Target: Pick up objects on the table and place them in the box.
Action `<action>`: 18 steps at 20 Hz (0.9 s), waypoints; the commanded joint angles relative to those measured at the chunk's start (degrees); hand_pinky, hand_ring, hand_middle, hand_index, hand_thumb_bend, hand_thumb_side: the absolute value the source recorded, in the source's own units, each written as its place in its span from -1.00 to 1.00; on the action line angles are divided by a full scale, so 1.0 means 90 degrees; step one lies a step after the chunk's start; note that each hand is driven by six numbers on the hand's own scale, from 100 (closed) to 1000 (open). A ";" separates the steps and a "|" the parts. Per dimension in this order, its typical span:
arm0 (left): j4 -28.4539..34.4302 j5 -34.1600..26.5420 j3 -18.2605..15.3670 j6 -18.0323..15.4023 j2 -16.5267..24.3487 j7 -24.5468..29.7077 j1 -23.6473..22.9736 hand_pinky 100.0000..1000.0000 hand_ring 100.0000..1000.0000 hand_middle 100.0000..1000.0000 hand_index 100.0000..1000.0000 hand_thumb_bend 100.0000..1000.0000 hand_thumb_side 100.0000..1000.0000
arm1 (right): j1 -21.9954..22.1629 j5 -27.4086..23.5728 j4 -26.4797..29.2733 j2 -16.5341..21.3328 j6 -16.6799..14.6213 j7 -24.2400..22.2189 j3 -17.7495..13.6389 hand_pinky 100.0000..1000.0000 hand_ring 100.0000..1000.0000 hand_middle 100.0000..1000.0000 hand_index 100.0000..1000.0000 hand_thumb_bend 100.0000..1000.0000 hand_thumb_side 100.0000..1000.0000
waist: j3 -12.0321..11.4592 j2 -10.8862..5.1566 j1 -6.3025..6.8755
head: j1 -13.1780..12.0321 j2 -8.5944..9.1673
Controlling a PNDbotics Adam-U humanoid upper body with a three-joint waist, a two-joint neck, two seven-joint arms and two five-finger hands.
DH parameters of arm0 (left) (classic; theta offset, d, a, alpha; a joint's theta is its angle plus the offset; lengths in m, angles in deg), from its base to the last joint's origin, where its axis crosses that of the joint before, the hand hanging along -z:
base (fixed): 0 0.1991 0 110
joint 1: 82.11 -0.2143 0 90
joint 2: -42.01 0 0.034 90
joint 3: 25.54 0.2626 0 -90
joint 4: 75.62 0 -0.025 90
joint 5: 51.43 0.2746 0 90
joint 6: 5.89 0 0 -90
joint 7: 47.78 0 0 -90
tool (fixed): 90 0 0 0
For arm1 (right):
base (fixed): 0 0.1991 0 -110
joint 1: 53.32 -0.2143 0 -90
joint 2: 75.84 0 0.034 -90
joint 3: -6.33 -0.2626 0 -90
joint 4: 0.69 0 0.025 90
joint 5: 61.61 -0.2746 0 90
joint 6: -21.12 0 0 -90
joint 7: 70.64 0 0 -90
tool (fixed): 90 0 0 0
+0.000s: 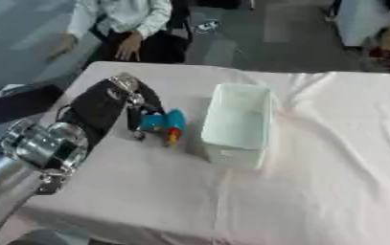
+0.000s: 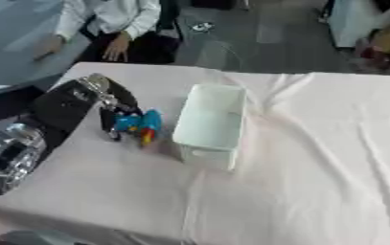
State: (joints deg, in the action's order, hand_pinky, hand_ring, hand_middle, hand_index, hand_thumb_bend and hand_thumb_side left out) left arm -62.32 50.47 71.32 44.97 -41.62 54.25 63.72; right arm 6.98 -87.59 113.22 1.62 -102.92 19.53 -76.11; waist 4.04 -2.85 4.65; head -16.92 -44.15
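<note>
My left hand (image 1: 139, 112) has its fingers curled round a blue toy (image 1: 166, 125) with a red-and-yellow tip — held low over the wrinkled pale cloth (image 1: 332, 158), just left of the box (image 1: 235, 122), ready to lift across. The box is white, open-topped, rectangular — smooth-walled.
</note>
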 commanded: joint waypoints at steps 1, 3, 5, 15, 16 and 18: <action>0.0079 0.0218 0.0019 0.0045 0.0144 -0.0381 0.0051 -1.00 -0.28 -0.15 0.64 -0.90 -0.20 | -0.0115 0.0028 0.0076 0.0014 -0.0007 0.0004 -0.0029 -0.52 -0.39 -0.20 0.15 -1.00 1.00 | -0.0007 -0.0039 -0.0016 | -0.0049 0.0003; 0.0031 0.0310 -0.0013 0.0080 0.0146 -0.0577 0.0021 -1.00 -0.30 -0.17 0.58 -1.00 -0.19 | -0.0116 0.0025 0.0076 0.0015 -0.0009 0.0005 -0.0030 -0.52 -0.39 -0.20 0.15 -1.00 1.00 | -0.0009 -0.0038 -0.0018 | -0.0057 0.0003; 0.0014 0.0331 -0.0058 0.0095 0.0144 -0.0822 0.0002 -1.00 -0.46 -0.34 0.22 -1.00 0.12 | -0.0116 0.0023 0.0076 0.0016 -0.0010 0.0006 -0.0031 -0.52 -0.39 -0.20 0.15 -1.00 1.00 | -0.0012 -0.0039 -0.0019 | -0.0062 0.0003; 0.0519 -0.0063 0.0015 -0.0089 0.0290 -0.2542 -0.0067 -1.00 -1.00 -1.00 -0.60 -1.00 -0.03 | -0.0105 0.0020 0.0076 0.0026 -0.0008 0.0006 -0.0030 -0.52 -0.39 -0.20 0.15 -1.00 1.00 | -0.0017 -0.0049 -0.0024 | -0.0128 0.0003; 0.0621 -0.0152 0.0043 -0.0095 0.0317 -0.2645 -0.0068 -1.00 -1.00 -1.00 -0.61 -1.00 -0.02 | -0.0104 0.0020 0.0076 0.0026 -0.0009 0.0006 -0.0030 -0.52 -0.39 -0.20 0.15 -1.00 1.00 | -0.0016 -0.0050 -0.0024 | -0.0138 0.0003; 0.0846 -0.0414 0.0074 -0.0107 0.0378 -0.2744 -0.0055 -1.00 -1.00 -1.00 -0.64 -1.00 0.02 | -0.0102 0.0018 0.0076 0.0027 -0.0010 0.0008 -0.0031 -0.52 -0.39 -0.20 0.15 -1.00 1.00 | -0.0016 -0.0051 -0.0024 | -0.0157 0.0003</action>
State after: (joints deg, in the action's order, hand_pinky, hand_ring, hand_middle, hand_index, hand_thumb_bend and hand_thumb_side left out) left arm -56.75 48.11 71.70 44.01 -40.88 30.67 62.00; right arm 6.98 -87.59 113.22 1.61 -103.00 19.61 -76.12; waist 3.95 -2.73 4.50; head -17.71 -44.15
